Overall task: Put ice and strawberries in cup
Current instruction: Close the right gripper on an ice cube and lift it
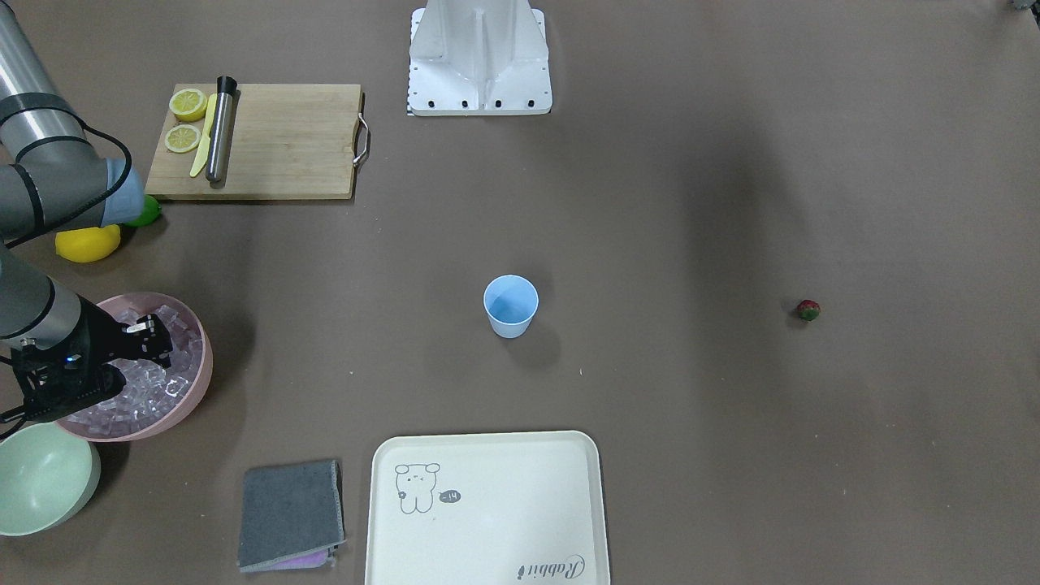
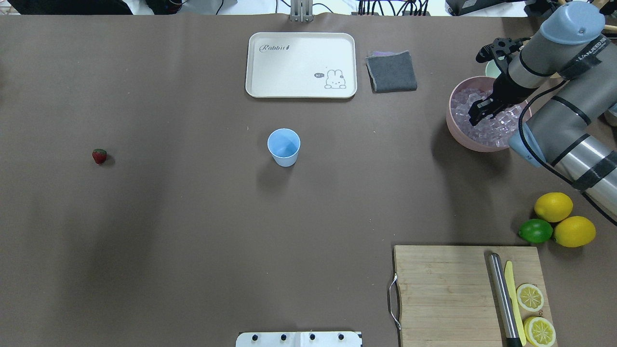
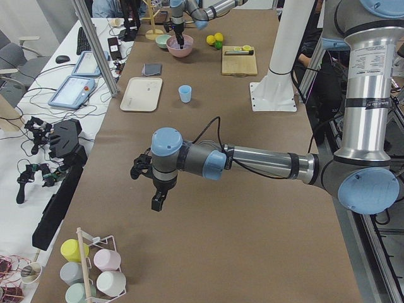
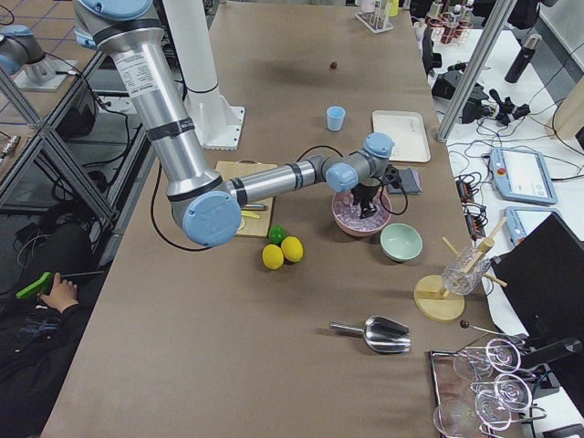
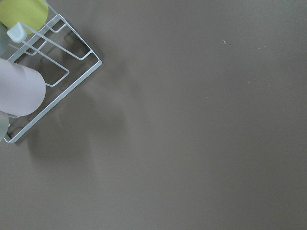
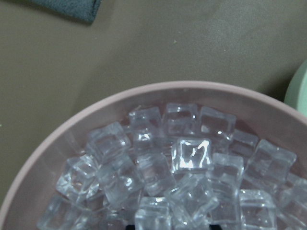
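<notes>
The light-blue cup (image 1: 510, 306) stands upright mid-table; it also shows in the overhead view (image 2: 284, 147). The strawberry (image 2: 99, 155) lies alone on the robot's far left side, also seen from the front (image 1: 808, 309). Many ice cubes (image 6: 192, 153) fill the pink bowl (image 2: 458, 130). My right gripper (image 2: 478, 111) hangs just over the ice inside that bowl, and its jaws look open and empty. My left gripper (image 3: 156, 203) hovers over bare table far from the cup, and I cannot tell whether it is open or shut.
A white tray (image 2: 301, 65) and grey cloth (image 2: 391, 71) lie beyond the cup. A pale-green bowl (image 1: 41, 479) sits beside the pink bowl. Two lemons (image 2: 553, 206), a lime (image 2: 535, 231) and a cutting board (image 2: 443, 289) are nearby. A wire rack of cups (image 5: 48, 72) is off to the side of the left wrist.
</notes>
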`<state>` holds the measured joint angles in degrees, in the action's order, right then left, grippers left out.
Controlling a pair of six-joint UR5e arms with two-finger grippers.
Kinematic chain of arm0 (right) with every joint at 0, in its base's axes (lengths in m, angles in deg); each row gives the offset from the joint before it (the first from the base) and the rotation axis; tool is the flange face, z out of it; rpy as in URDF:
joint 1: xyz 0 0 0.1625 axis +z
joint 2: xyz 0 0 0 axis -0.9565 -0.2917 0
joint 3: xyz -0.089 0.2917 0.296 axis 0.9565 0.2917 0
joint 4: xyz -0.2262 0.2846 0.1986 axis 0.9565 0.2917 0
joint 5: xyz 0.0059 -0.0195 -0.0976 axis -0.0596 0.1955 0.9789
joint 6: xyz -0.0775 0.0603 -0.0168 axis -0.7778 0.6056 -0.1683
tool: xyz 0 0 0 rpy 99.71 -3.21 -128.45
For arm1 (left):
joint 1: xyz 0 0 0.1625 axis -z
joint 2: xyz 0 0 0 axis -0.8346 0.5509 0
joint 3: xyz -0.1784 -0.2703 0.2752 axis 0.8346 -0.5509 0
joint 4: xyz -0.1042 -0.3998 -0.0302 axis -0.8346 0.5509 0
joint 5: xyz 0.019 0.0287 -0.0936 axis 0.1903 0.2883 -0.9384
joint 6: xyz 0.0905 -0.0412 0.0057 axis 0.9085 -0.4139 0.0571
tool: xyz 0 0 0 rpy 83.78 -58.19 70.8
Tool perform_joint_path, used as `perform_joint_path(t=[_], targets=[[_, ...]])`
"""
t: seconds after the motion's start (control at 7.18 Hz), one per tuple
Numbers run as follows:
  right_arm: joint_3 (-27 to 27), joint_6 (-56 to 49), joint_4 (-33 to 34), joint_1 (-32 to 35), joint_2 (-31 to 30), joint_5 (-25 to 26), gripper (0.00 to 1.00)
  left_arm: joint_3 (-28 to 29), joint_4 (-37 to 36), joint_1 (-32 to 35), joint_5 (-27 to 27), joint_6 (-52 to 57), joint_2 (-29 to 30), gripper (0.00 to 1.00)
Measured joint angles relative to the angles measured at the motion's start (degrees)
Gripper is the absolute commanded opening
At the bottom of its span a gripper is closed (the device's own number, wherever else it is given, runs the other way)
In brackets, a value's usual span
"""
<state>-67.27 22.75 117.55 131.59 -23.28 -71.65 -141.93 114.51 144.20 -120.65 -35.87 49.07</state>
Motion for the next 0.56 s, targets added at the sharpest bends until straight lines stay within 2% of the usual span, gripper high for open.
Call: perform_joint_path(t=[0.28, 0.56], targets=[[-0.44, -0.01, 0.59, 0.78, 0.60, -0.27, 0.00, 0.05, 0.01, 0.00, 0.00, -0.05, 0.26, 0.98], [-4.24, -0.71, 8.11, 3.36, 2.55, -1.23, 0.00, 0.19, -0.01, 0.00, 0.00, -0.06, 0.76, 0.98]])
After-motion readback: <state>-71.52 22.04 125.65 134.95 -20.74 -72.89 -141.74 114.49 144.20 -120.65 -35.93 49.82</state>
